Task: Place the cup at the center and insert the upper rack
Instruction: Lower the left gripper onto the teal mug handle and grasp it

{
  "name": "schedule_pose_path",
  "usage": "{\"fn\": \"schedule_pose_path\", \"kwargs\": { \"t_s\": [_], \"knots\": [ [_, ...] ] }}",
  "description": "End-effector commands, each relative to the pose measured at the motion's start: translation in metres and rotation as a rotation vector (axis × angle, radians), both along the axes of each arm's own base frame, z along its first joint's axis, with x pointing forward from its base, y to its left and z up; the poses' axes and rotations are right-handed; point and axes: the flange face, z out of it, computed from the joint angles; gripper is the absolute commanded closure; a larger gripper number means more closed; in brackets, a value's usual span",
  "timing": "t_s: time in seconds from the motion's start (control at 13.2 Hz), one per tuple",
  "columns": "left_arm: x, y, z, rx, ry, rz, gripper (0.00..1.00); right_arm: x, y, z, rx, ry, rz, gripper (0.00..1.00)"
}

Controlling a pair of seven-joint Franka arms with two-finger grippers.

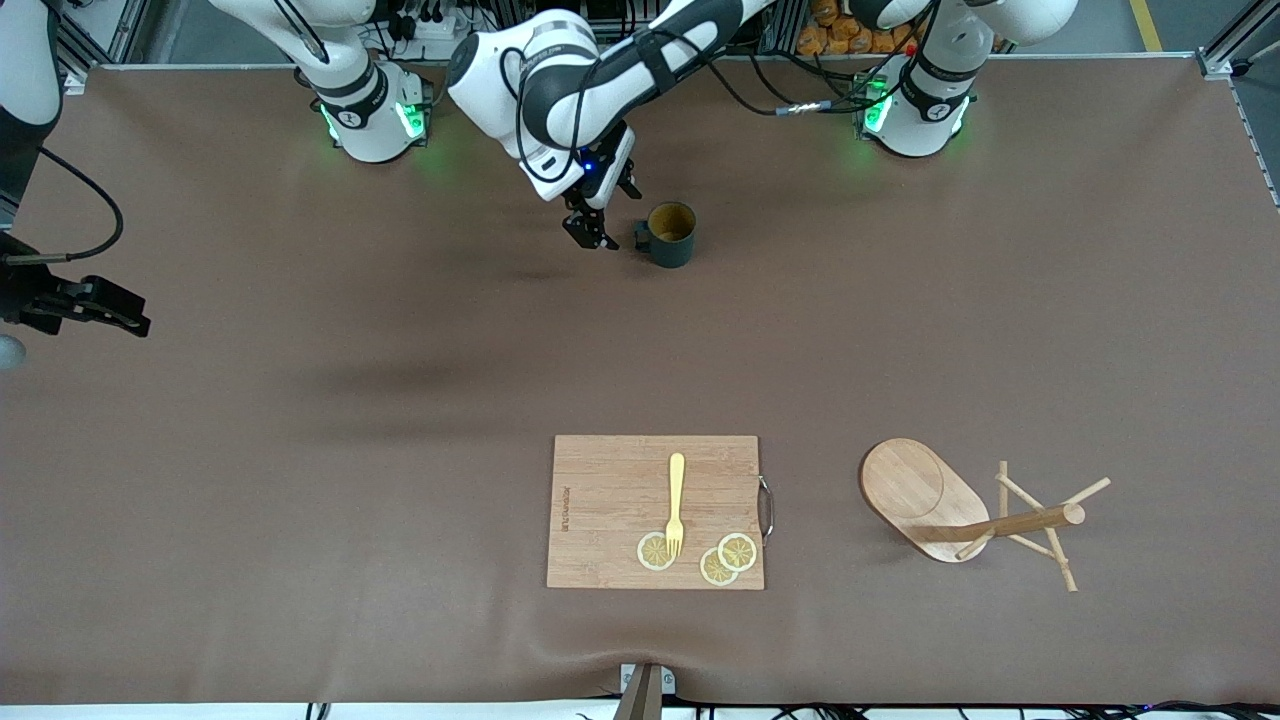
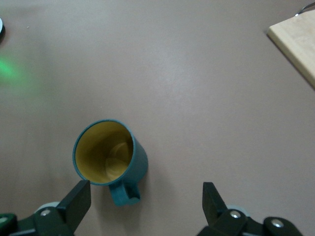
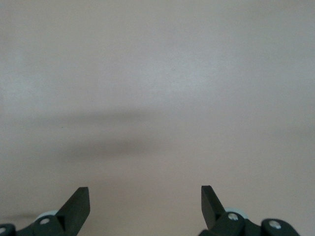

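Observation:
The dark teal cup (image 1: 670, 235) with its mustard-yellow inside stands upright on the brown table near the robots' bases, its handle pointing toward the right arm's end. My left gripper (image 1: 592, 232) is open and empty, well above the table near that handle. In the left wrist view the cup (image 2: 110, 152) lies just ahead of the open left gripper (image 2: 145, 196), its handle below the fingertips, untouched. The wooden mug tree (image 1: 960, 510) lies on its side toward the left arm's end, nearer the camera. My right gripper (image 1: 135, 322) waits, open and empty, over the right arm's end; it also shows in the right wrist view (image 3: 145, 196).
A rectangular wooden cutting board (image 1: 600, 480) lies nearer the camera, carrying a yellow fork (image 1: 676, 500) and three lemon slices (image 1: 737, 551). A corner of the board shows in the left wrist view (image 2: 298, 42). Bare brown covering (image 1: 640, 350) stretches between the cup and the board.

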Motion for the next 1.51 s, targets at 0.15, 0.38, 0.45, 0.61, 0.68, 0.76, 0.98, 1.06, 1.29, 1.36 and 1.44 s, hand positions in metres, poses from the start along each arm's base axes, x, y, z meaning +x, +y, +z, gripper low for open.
{"fn": "schedule_pose_path", "kwargs": {
  "t_s": [0.15,0.38,0.45,0.61,0.68,0.76,0.98,1.06,1.29,1.36,1.44],
  "knots": [
    [-0.02,-0.008,-0.038,0.094,-0.003,0.023,0.0,-0.006,0.012,0.004,0.042,0.01,-0.034,0.0],
    [-0.023,-0.008,-0.052,0.117,0.006,0.034,0.0,-0.006,0.017,0.006,0.035,0.008,-0.027,0.0],
    [-0.019,-0.011,-0.051,0.104,0.0,0.046,0.0,-0.006,0.016,0.006,0.035,0.008,-0.026,0.0],
    [-0.018,-0.015,-0.056,0.096,-0.005,0.055,0.0,-0.006,0.015,0.006,0.035,0.008,-0.029,0.0],
    [-0.021,-0.016,-0.061,0.1,-0.002,0.05,0.0,-0.006,0.016,0.006,0.037,0.006,-0.027,0.0],
    [-0.022,-0.016,-0.065,0.102,-0.001,0.049,0.0,-0.006,0.016,0.005,0.035,0.009,-0.027,0.0],
    [-0.029,-0.016,-0.083,0.12,0.003,0.054,0.0,-0.005,0.014,0.004,0.039,0.025,-0.029,0.0],
    [-0.031,-0.017,-0.089,0.123,0.006,0.051,0.0,-0.005,0.019,0.004,0.039,0.025,-0.019,0.0],
    [-0.036,-0.017,-0.102,0.129,0.004,0.067,0.0,-0.004,0.023,0.006,0.063,0.016,-0.017,0.0],
    [-0.037,-0.016,-0.103,0.13,0.004,0.065,0.0,-0.004,0.025,0.013,0.101,0.001,-0.022,0.0],
    [-0.037,-0.016,-0.103,0.133,0.003,0.066,0.0,-0.003,0.027,0.017,0.136,-0.008,-0.024,0.0]
  ]
}}
